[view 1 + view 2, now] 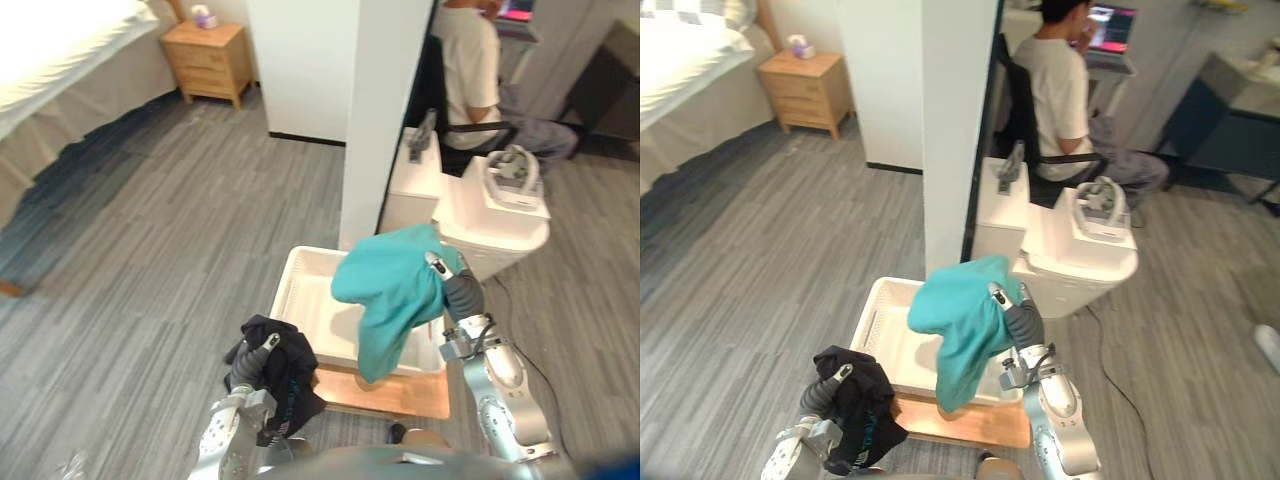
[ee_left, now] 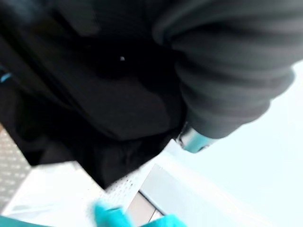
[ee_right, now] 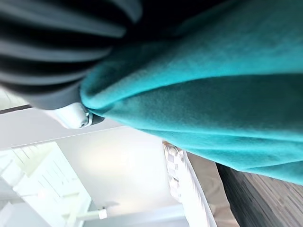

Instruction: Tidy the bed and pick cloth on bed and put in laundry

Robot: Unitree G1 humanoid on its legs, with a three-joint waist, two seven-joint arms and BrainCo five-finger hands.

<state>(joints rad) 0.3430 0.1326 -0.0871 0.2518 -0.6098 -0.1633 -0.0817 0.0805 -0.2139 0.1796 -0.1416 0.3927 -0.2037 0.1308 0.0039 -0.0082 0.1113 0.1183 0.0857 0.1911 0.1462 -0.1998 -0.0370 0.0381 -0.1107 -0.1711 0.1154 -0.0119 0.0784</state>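
A teal cloth (image 1: 390, 285) hangs from my right hand (image 1: 447, 275) over the right side of the white laundry basket (image 1: 300, 275), its lower end trailing past the basket's near rim. My right hand is shut on it, and the teal cloth (image 3: 213, 85) spreads just past that hand in the right wrist view. My left hand (image 1: 252, 362) is lower, at the basket's near left corner, shut on a bunched black cloth (image 1: 288, 368) that drapes over it. The black cloth (image 2: 94, 94) hangs just above the basket's perforated rim (image 2: 57, 189).
The basket rests on a low wooden stand (image 1: 400, 395). Behind it rises a white pillar (image 1: 385, 110), with a white unit (image 1: 490, 215) to its right. A person (image 1: 470, 70) sits at a desk beyond. The bed (image 1: 60, 50) and a wooden nightstand (image 1: 210, 60) are far left.
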